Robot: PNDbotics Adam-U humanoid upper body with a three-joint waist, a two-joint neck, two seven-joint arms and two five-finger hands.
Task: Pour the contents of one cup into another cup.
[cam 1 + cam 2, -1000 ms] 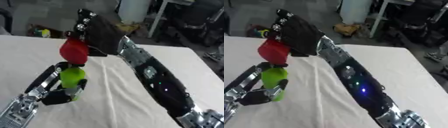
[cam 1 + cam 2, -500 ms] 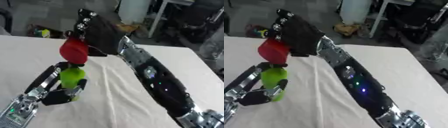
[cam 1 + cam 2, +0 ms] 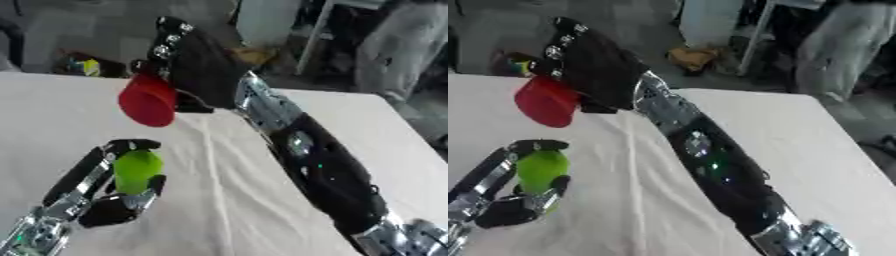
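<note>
Table (image 3: pixel 367 130) under a wrinkled white cloth fills most of the view, far edge running along the top against a cluttered floor.

My right arm (image 3: pixel 315 170) crosses the table from the near right corner up toward the far left. My right hand (image 3: pixel 197 65) is wrapped round the red cup (image 3: pixel 149 102), fingers curled on it, holding it raised and tipped toward the left, above and a little beyond the green cup (image 3: pixel 137 170). I can't tell whether the red cup's mouth faces the green one; its rounded side is what shows.

My left hand (image 3: pixel 114 200) comes in from the near left corner, fingers and thumb curled round the green cup, which sits low near the table's left edge. Its base is off the cloth.

Judgement: can't tell if the pour is about to start, in progress or over; my left hand is lowering the green cup away from the red one. No contents visible in either cup, so can't say how much has gone over.

Risks, as I judge them:
- red cup looks offset toward the far edge of the table from the green cup, so anything leaving it could miss the mouth and land on the cloth
- tipping further without lining up first makes that worse
- green cup mouth is partly hidden by my left fingers, which could catch any drips
</note>
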